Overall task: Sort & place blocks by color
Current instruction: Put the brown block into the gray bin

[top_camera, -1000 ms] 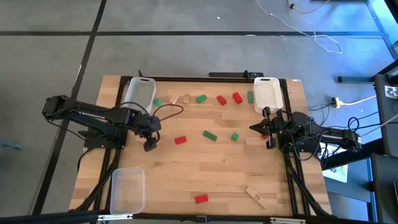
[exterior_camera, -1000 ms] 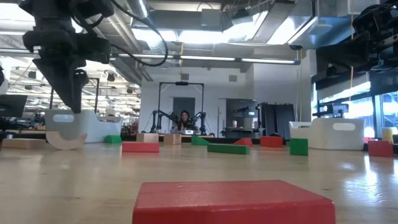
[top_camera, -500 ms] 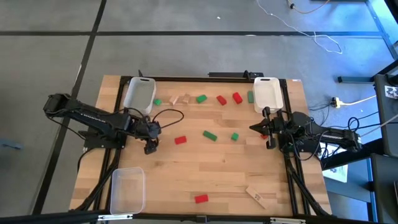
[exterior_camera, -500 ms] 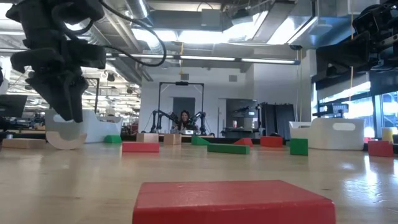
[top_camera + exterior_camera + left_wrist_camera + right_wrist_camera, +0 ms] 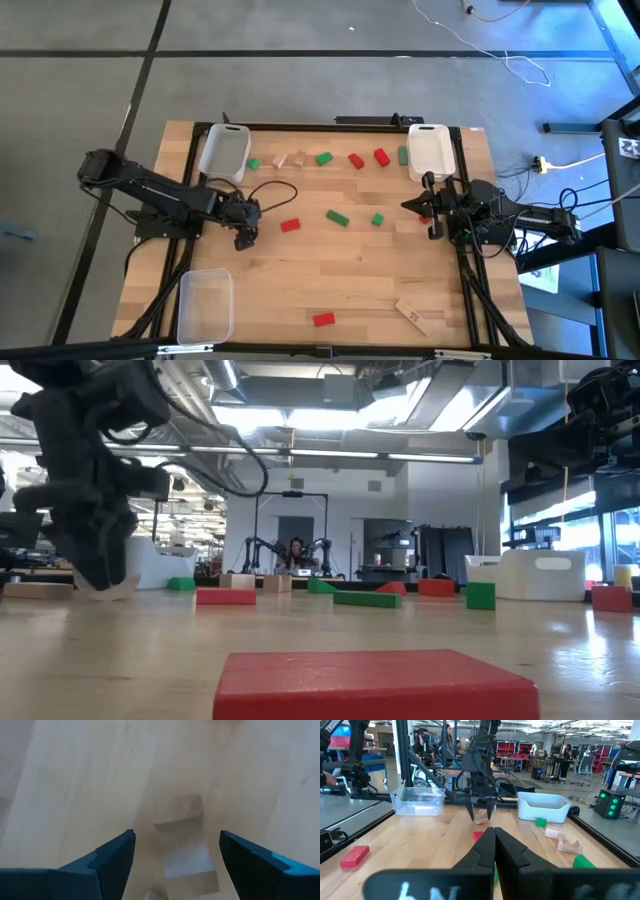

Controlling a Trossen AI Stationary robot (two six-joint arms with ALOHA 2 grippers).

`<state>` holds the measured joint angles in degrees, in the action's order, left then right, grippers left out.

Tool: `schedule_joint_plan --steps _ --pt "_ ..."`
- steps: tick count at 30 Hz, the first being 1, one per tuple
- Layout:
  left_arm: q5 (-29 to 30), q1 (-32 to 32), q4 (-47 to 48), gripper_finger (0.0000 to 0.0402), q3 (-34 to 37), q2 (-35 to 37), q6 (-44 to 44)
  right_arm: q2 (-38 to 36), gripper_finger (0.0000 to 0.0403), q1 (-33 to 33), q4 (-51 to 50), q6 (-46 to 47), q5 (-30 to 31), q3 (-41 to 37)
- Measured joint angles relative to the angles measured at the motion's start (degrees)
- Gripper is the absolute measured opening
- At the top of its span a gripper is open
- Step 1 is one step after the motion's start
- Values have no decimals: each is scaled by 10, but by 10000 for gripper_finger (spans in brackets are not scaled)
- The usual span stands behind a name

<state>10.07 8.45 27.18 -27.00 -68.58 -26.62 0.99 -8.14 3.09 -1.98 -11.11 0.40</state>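
My left gripper (image 5: pixel 243 236) is open and points down just above the table, left of centre. A pale wood block (image 5: pixel 182 840) lies flat on the table between its fingers (image 5: pixel 112 857), with a gap on each side. The low view shows this gripper (image 5: pixel 100 575) low over the curved wood block (image 5: pixel 125 588). Red (image 5: pixel 290 226) and green (image 5: pixel 337 217) blocks lie scattered mid-table. More red, green and wood blocks (image 5: pixel 323 158) sit in a row by the far edge. My right gripper (image 5: pixel 410 207) waits shut at the table's right side.
White bins stand at the far left (image 5: pixel 224 150) and the far right (image 5: pixel 432 148), and a clear one at the near left (image 5: pixel 205 305). A red block (image 5: pixel 322 319) and a wood block (image 5: pixel 411 316) lie near the front edge. A cable (image 5: pixel 275 190) loops beside the left wrist.
My left gripper has come down toward the table, onto the place of the pale wood block, and has stayed open. The blocks have not moved.
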Motion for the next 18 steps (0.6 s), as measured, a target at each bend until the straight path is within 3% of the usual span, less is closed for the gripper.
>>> schedule_joint_plan --steps 9,18 --pt "12 0 -3 267 -4 -63 -15 0 6 0 0 0 0 0" --pt "-13 0 -12 159 -2 -65 -33 0 6 0 0 0 0 0"
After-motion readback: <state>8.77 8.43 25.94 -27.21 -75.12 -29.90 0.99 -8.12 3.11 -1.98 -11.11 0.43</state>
